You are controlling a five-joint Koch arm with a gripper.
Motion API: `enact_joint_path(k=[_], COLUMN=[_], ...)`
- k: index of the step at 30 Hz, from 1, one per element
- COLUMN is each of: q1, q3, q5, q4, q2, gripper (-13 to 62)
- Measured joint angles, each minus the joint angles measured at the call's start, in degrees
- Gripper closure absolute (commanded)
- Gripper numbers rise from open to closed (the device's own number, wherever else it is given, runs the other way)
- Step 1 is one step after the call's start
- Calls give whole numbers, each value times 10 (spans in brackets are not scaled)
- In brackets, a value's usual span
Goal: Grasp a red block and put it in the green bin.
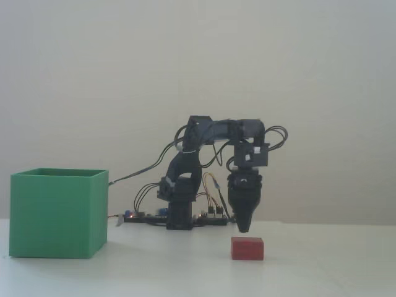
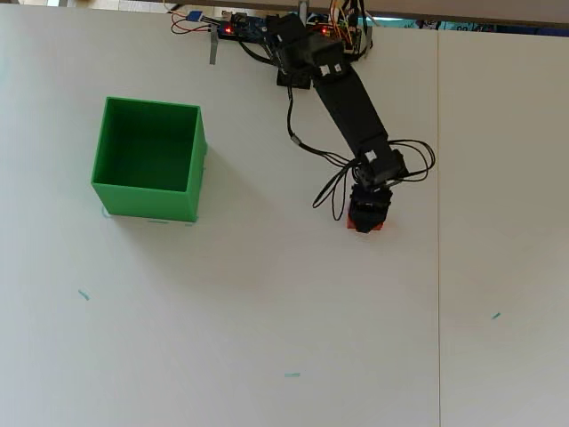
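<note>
The step in hand appears to be the approach for the grasp. In the fixed view the gripper (image 1: 245,230) hangs point-down directly over the red block (image 1: 247,248), its tip just above the block's top face and seemingly not yet touching. From overhead the gripper (image 2: 368,216) covers most of the red block (image 2: 367,225), so only a thin red edge shows at centre right of the frame.

Whether the jaws are parted or closed cannot be told: they taper to one dark point in the side view, and the wrist hides them from above. The block lies flat on the white counter (image 2: 267,311), so nothing is held yet.

The next move probably calls for a short straight descent with the jaws spread to straddle the block, then a squeeze.

The green bin (image 2: 148,158) stands well apart, at upper left of the overhead frame, open-topped, and its visible interior looks empty.
</note>
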Motion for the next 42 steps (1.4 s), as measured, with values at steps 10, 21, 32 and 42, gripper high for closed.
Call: enact_joint_path(k=[10, 21, 32, 42], q1=[-15, -69, -54, -45], q3=[-2, -2, -28, -28], q5=[-1, -4, -4, -12], q4=[0, 0, 0, 0], q2=[-7, -8, -25, -62], gripper=[138, 138, 138, 142])
